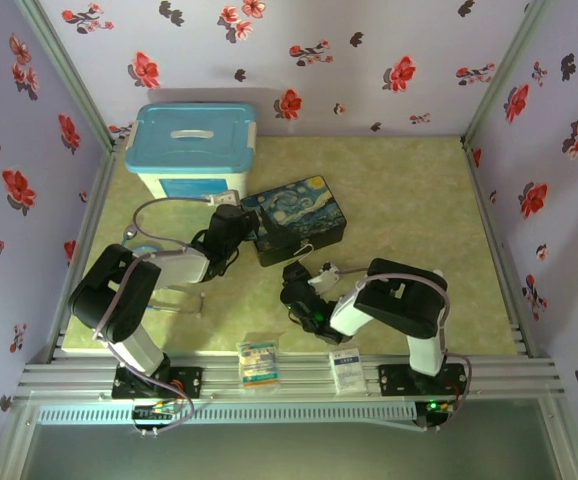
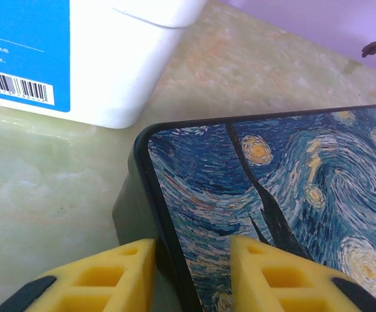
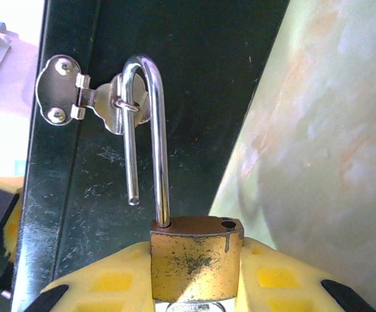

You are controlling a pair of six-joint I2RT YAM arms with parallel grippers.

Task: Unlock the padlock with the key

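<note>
The brass padlock [image 3: 194,266] sits between the yellow pads of my right gripper [image 3: 194,250], which is shut on its body. Its silver shackle [image 3: 154,130] stands raised, with the free end out of the body. The shackle is still hooked through the ring of the metal latch [image 3: 77,97] on the painted box's dark front. A sliver of silver metal shows under the padlock; I cannot tell whether it is the key. My left gripper [image 2: 193,250] is shut on the left corner of the painted box [image 2: 292,182], one pad against the side wall, the other on the lid.
A white bin with a blue lid [image 1: 194,150] stands just behind the painted box [image 1: 299,215], close to my left gripper [image 1: 237,228]. Two small packets [image 1: 259,360] lie on the front rail. Flowered walls close in the left, right and back.
</note>
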